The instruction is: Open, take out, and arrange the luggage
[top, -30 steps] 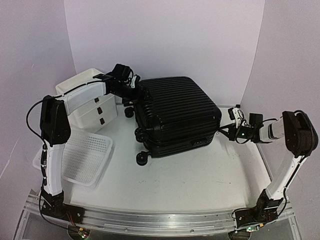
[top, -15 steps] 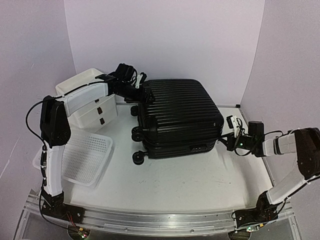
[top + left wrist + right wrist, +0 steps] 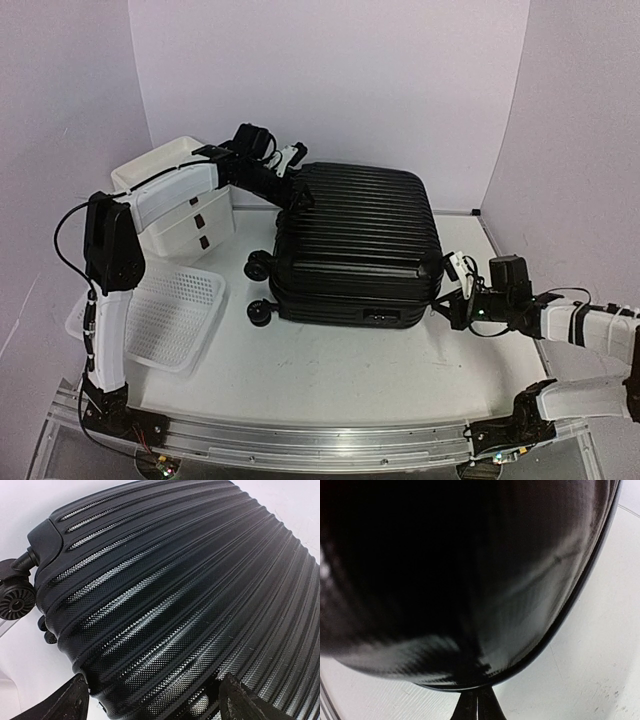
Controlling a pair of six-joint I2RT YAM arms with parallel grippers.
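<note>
White counter [image 3: 340, 370], pale lilac walls behind. Luggage [image 3: 355, 235] lies flat mid-counter, closed, ribbed shell up, wheels [image 3: 260, 266] toward left. I see left gripper [image 3: 296, 190] at its far left corner, jaws spread wide over ribbed shell, gripping nothing. Right gripper [image 3: 450, 292] low at near right corner, jaws closed together, tips against shell edge, nothing between them. Drawer box [image 3: 185, 210] and basket [image 3: 175, 315] sit left of luggage, apart from it.

One suitcase [image 3: 355, 245], one drawer box [image 3: 195, 228] and one basket [image 3: 175, 310] were counted. Two wheels [image 3: 258, 266] were seen on the suitcase.
</note>
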